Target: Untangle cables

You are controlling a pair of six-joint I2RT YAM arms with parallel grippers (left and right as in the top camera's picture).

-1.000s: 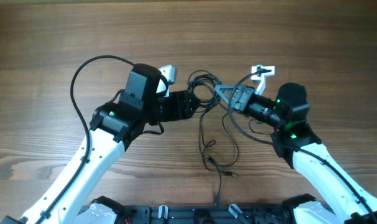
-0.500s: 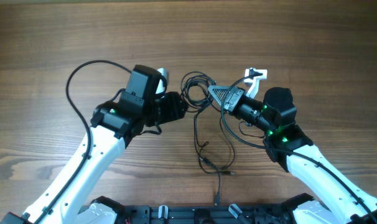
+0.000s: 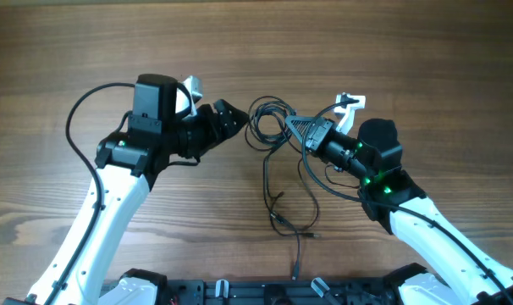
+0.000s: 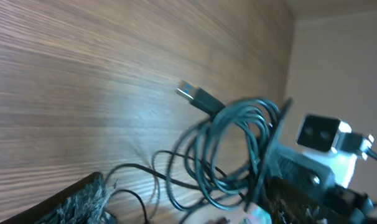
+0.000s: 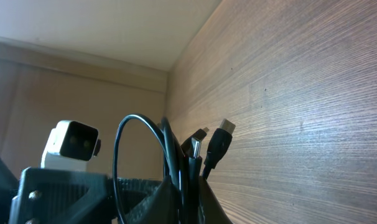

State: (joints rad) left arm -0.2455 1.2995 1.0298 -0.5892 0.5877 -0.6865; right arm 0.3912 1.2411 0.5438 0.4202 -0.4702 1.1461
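The bench (image 3: 426,51) was wood with a fine straight grain, smooth and satin, with a soft sheen in the wrist views. The cables (image 3: 269,127) had thin dark sheaths, smooth and slightly glossy. One plug (image 4: 198,98) ended in a bright metal tip. The arm shells (image 3: 113,212) were glossy white plastic with matt black joints. On the left tool (image 3: 225,116), the finger pad (image 4: 83,199) looked rough and scuffed grey. The right tool (image 3: 287,123) was ribbed matt black plastic.

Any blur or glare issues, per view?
Left wrist: motion-blurred, with the thin black cables and the grain of the brown wooden table smeared. Right wrist: grain crisp, bright sheen at right, foreground cables silhouetted. Overhead: sharp, evenly lit, no glare.
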